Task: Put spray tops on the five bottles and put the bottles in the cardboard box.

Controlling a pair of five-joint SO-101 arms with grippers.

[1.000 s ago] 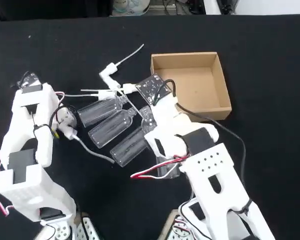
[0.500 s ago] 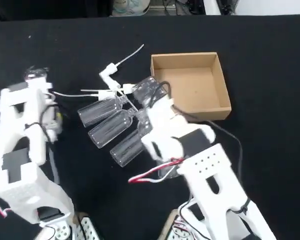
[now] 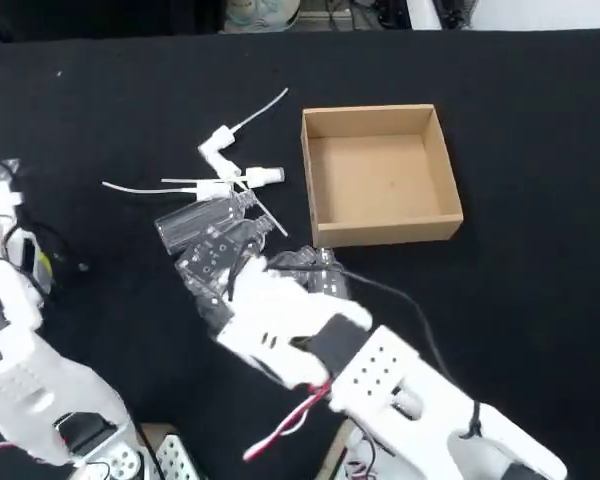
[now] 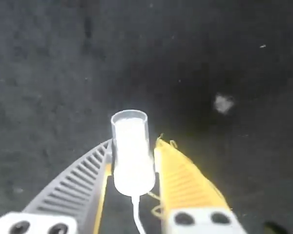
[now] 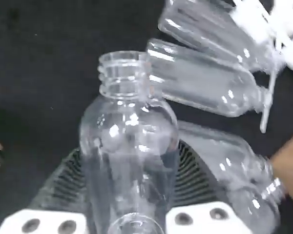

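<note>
- The left gripper (image 4: 134,143) is closed on a white spray top (image 4: 132,156). The grey finger and the yellow finger press on either side of the cap, and its thin dip tube runs back between them.
- In the high view the left arm (image 3: 10,300) stands at the far left edge of the frame, well apart from the other task things.
- The right gripper (image 5: 129,158) is clamped around a clear bottle (image 5: 129,122). Its ribbed fingers hug the body, and the threaded neck is open with no top on it.
- Four more clear bottles (image 5: 205,87) lie on their sides just beyond the held one, close together on the black surface (image 3: 520,150).
- In the high view the right arm (image 3: 310,340) reaches from the lower middle of the frame towards the centre, over the group of lying bottles.
- Loose spray tops (image 3: 218,145) with long tubes lie left of centre, just above those bottles.
- The cardboard box (image 3: 390,232) sits open, right of centre in the upper half. It is beside the spray tops, and its brown floor is bare.
</note>
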